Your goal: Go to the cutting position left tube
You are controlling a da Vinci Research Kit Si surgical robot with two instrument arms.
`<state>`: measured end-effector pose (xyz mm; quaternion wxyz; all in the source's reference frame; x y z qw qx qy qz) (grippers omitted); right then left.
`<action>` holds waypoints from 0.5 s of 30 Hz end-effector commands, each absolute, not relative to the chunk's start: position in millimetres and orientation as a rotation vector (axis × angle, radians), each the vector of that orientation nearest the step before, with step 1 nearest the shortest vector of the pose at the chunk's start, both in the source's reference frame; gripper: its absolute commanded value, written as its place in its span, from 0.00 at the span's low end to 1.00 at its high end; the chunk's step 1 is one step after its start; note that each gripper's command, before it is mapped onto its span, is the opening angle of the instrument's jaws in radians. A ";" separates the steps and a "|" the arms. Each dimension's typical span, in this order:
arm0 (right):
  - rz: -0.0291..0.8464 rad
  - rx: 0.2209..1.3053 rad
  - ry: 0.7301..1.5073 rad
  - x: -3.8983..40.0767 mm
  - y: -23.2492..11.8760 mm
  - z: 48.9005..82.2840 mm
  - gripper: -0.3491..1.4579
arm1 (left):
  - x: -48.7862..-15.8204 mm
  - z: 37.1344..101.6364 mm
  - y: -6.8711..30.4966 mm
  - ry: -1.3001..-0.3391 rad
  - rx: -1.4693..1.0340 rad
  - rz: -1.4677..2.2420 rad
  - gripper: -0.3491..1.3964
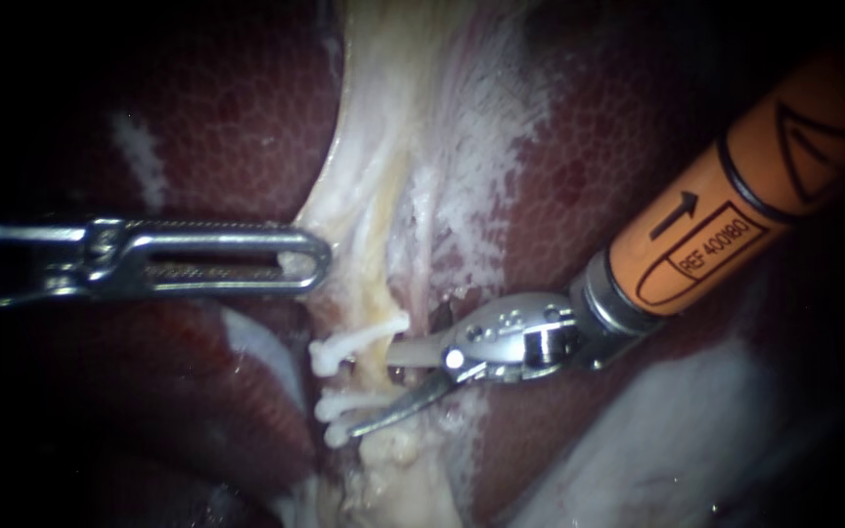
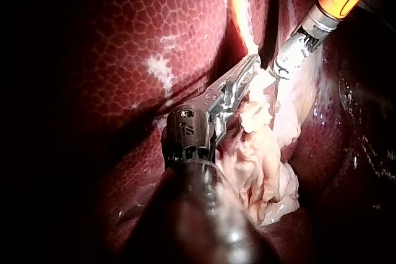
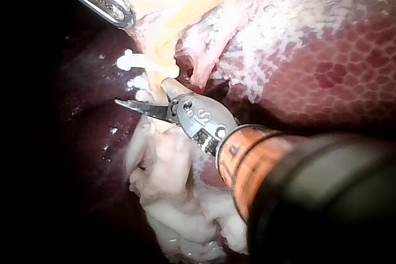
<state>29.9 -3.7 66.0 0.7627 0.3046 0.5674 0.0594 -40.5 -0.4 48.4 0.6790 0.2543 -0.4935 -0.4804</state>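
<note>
**Right instrument (image 1: 372,391) spreads its blades at the clipped left tube (image 1: 376,376)**

Left tube first: it's the yellowish strand running down the middle of the endoscope view. An upper clip (image 1: 354,342) lies across it, and the lower clips (image 1: 336,409) sit just beneath. The right instrument comes in from the upper right on an orange shaft, and its blades are apart. One pale blade lies just under the upper clip. The other angles downward, its tip beside the lower clips. The stretch of tube between the clips sits in that gap. Whether either blade actually touches the tube is hard to call, because the glare there is strong.

Just above the clips is the left instrument (image 1: 320,260), reaching in flat from the left. Its slotted jaws are together and look clamped on the edge of the pale tissue band (image 1: 383,147), with pale tissue showing through the slot. Dark, mottled liver (image 1: 246,127) lies on both sides of the band.
</note>
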 end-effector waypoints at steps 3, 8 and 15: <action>0.113 0.678 1.239 29.7 -3.8 66.0 0.87 | -40.4 48.6 -0.3 -1.109 0.572 -1.079 0.00; 0.082 0.707 1.248 28.6 -4.1 65.5 0.81 | -40.3 48.8 -0.3 -1.109 0.569 -1.080 0.00; 0.087 0.727 1.244 26.8 -3.9 65.1 0.78 | -40.2 49.3 -0.1 -1.109 0.568 -1.080 0.00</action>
